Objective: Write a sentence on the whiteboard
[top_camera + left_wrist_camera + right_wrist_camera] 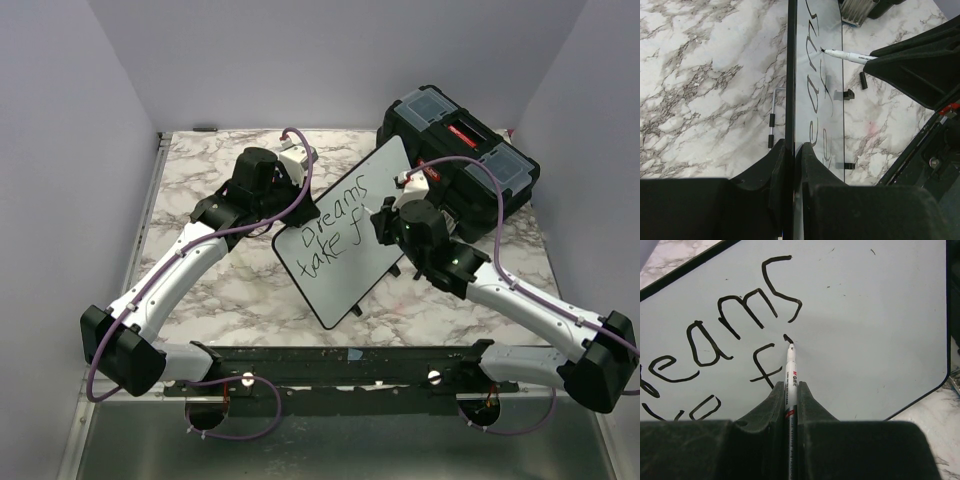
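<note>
The whiteboard (345,225) stands tilted at the table's middle, its black rim held edge-on in my left gripper (791,150), which is shut on it. The board also fills the right wrist view (865,315). The sentence (335,228) reads "Dreams" above "take f" in black letters, seen too in the right wrist view (740,315). My right gripper (791,387) is shut on a white marker (790,375), its tip touching the board at a short new stroke right of the "f". The marker shows in the left wrist view (850,55).
A black toolbox (460,160) stands at the back right, just behind my right arm. The marble table (230,290) has a raised rim at its left edge. A small black cap (863,80) lies on the table beyond the board.
</note>
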`<state>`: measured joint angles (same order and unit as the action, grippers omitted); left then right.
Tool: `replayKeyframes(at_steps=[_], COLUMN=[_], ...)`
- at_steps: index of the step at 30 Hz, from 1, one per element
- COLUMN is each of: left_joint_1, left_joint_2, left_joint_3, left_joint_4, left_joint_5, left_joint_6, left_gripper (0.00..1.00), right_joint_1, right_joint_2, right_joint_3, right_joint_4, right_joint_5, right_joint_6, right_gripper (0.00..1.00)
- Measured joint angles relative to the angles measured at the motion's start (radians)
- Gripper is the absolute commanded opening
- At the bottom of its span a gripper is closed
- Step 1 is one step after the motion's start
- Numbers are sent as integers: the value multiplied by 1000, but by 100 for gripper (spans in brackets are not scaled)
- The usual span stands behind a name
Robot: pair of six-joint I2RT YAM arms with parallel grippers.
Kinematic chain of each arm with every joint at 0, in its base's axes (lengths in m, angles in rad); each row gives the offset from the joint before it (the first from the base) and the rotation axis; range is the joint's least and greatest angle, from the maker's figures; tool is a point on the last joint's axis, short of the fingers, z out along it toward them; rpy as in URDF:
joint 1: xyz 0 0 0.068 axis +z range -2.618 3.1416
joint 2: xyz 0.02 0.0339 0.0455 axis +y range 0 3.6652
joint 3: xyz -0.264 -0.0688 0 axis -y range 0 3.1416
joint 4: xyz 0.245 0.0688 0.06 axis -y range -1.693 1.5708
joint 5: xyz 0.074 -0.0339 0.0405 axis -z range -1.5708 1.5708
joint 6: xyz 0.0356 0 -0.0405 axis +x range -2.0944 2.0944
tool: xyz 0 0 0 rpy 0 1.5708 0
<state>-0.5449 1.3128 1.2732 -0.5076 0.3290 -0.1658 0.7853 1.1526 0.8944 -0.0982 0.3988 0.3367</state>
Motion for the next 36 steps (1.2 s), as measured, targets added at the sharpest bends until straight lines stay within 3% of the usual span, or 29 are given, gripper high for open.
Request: replayKeyframes(at_steps=[36], left_joint_1=[-4], left_joint_2=[-2], left_joint_3=[0], left_joint_4=[2], left_joint_5=[0], left_joint_6=[0], left_gripper=[0], right_joint_1=[0], right_joint_2=[-81], right_joint_3=[-111], right_joint_4=[-51], right_joint_5=[-21], right_joint_6=[55], right_gripper=[1])
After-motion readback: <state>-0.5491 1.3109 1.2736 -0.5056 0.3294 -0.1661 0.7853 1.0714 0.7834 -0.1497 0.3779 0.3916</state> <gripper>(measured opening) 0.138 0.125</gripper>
